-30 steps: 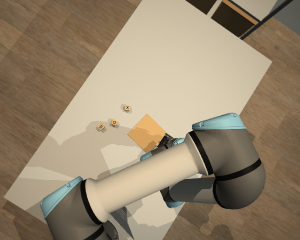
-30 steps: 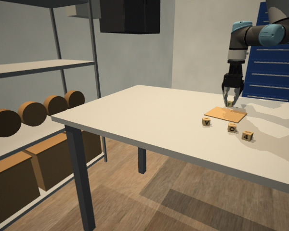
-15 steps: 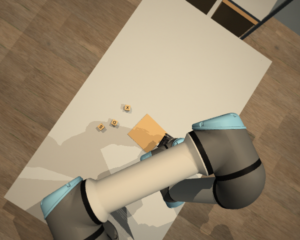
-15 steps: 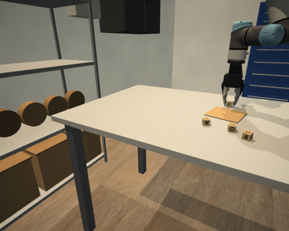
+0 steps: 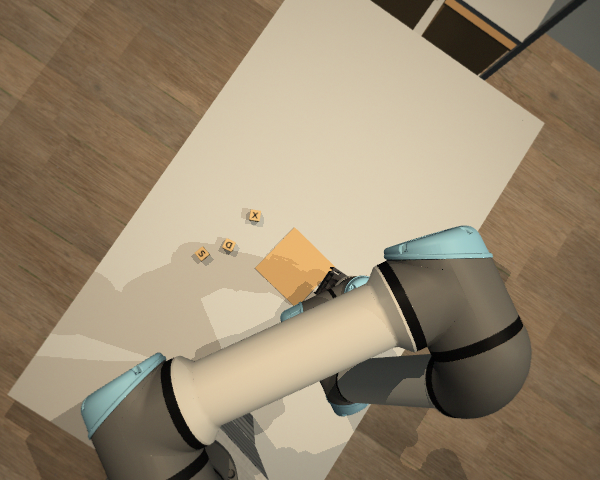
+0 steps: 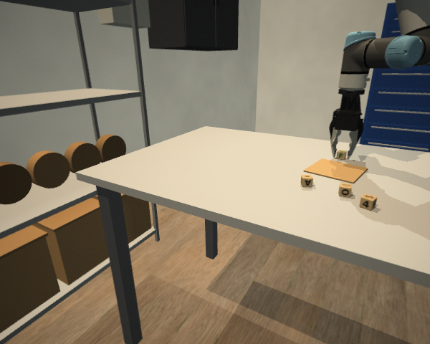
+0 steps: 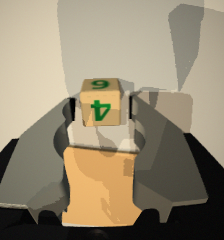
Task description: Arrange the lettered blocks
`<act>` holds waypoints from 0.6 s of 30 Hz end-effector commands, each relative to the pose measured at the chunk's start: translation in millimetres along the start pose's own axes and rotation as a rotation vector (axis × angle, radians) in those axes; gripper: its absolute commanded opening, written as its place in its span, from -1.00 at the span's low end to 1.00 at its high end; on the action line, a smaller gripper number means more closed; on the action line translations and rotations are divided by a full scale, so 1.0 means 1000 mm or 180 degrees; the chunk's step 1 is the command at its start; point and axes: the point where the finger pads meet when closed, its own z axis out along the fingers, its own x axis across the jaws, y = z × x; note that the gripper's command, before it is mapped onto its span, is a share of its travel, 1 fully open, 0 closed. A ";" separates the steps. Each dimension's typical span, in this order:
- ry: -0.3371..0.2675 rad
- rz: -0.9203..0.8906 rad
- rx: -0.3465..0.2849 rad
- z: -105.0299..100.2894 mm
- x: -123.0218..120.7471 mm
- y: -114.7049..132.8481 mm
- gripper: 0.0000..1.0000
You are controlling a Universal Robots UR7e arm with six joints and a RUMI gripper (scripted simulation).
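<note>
The orange mat [image 5: 295, 266] lies on the table, also in the side view [image 6: 335, 170] and the wrist view [image 7: 99, 185]. Three blocks stand on the table off the mat, showing X [image 5: 254, 215], D [image 5: 228, 245] and S [image 5: 201, 254] on top. The fourth block [image 7: 100, 102] has green marks: 4 and 6 in the wrist view, an F on its side in the side view [image 6: 341, 154]. It rests at the mat's edge nearest the arm, seemingly just off it. My gripper [image 7: 102, 98] straddles this block, with small gaps between fingers and block. It is open.
The arm's forearm [image 5: 290, 346] covers the table's near part from above. A metal shelf [image 6: 59, 147] with boxes and cylinders stands beyond the table's far end. A blue cabinet [image 6: 404, 111] stands behind the arm.
</note>
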 end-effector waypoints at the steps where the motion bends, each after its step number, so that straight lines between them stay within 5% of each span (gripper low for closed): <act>1: -0.0003 0.0000 0.0002 -0.005 -0.001 0.000 -0.51; 6: -0.0003 0.0000 0.0002 -0.014 -0.001 0.000 -0.51; 18: -0.0003 0.0000 0.0002 -0.073 0.000 0.000 -0.51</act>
